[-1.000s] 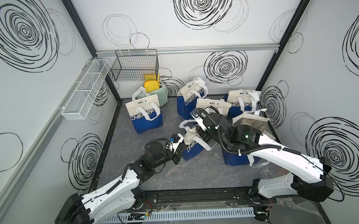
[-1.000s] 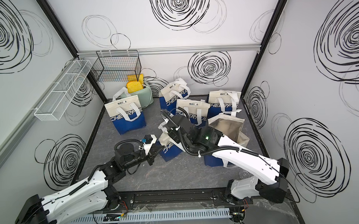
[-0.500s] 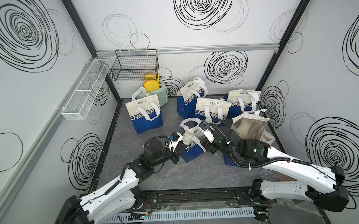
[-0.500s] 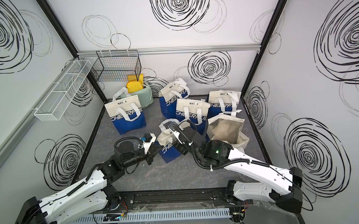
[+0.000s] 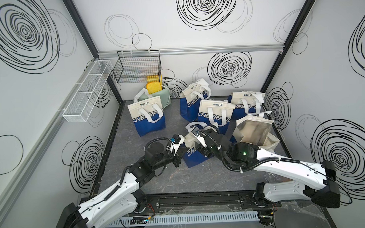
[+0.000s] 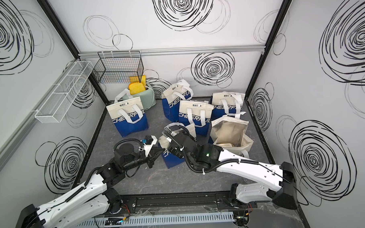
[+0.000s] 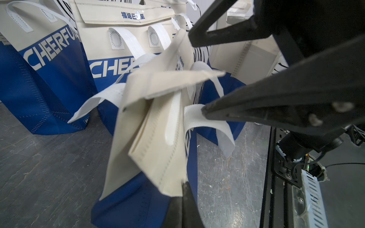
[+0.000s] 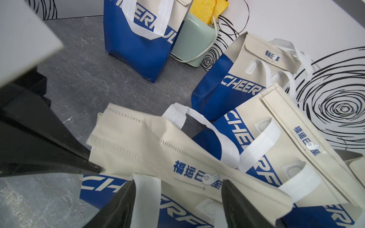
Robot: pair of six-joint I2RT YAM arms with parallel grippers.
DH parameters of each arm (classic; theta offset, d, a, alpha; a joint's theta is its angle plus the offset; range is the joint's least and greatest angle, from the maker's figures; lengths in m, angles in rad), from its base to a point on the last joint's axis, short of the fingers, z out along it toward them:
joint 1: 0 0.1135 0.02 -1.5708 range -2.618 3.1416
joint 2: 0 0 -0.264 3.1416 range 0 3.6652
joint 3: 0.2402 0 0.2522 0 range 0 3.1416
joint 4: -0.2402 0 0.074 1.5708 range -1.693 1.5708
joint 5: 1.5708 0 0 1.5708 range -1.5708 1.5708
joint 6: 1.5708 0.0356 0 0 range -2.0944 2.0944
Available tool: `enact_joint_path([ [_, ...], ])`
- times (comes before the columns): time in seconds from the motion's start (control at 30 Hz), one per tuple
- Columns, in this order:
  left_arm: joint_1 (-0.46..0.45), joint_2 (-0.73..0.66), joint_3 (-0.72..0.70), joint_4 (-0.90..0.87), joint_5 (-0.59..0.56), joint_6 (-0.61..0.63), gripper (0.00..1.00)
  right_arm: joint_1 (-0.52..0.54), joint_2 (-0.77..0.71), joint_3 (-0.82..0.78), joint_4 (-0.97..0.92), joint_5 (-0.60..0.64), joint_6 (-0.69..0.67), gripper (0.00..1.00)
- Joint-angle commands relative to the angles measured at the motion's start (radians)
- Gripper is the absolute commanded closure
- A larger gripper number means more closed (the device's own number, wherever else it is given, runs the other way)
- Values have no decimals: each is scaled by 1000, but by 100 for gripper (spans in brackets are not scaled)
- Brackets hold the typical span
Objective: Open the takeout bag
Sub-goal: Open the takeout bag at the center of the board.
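Left fingers (image 7: 182, 187) pinch one end of the takeout bag (image 7: 158, 138); its long flap (image 8: 150, 138) lies between the spread right fingers (image 8: 177, 183).

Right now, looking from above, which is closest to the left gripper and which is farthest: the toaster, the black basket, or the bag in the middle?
1. Middle bag: in the centre of the floor; the left gripper is shut on its edge.
2. Toaster: at the back, behind the lone bag on the left.
3. Black basket: hung on the back wall, above the toaster.
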Motion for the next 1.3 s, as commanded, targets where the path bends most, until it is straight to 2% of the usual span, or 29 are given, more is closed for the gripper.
enact_joint_path([
  [0.0, 7, -17, 25, -8, 22, 9, 100, 5, 8, 41, 31, 55, -16, 28],
  [0.2, 7, -29, 24, -24, 32, 14, 100, 4, 28, 56, 39, 125, -22, 29],
  [0.53, 9, -40, 27, -42, 36, 17, 100, 5, 48, 56, 32, 144, -7, 33],
  [0.6, 9, -45, 27, -45, 35, 17, 100, 5, 47, 55, 30, 145, -2, 37],
  [0.63, 9, -44, 27, -47, 33, 17, 100, 5, 48, 54, 30, 145, 1, 40],
  [0.67, 9, -46, 27, -51, 33, 19, 100, 4, 48, 54, 28, 143, 3, 49],
  [0.8, 10, -47, 21, -88, 15, 31, 100, 3, 47, 76, -2, 146, 24, 100],
  [1.17, 57, -2, -19, -192, 30, 34, 100, -46, 19, 209, -135, 107, 67, 100],
  [1.27, 61, -10, -19, -172, 41, 19, 100, -46, 6, 219, -156, 25, 59, 98],
])
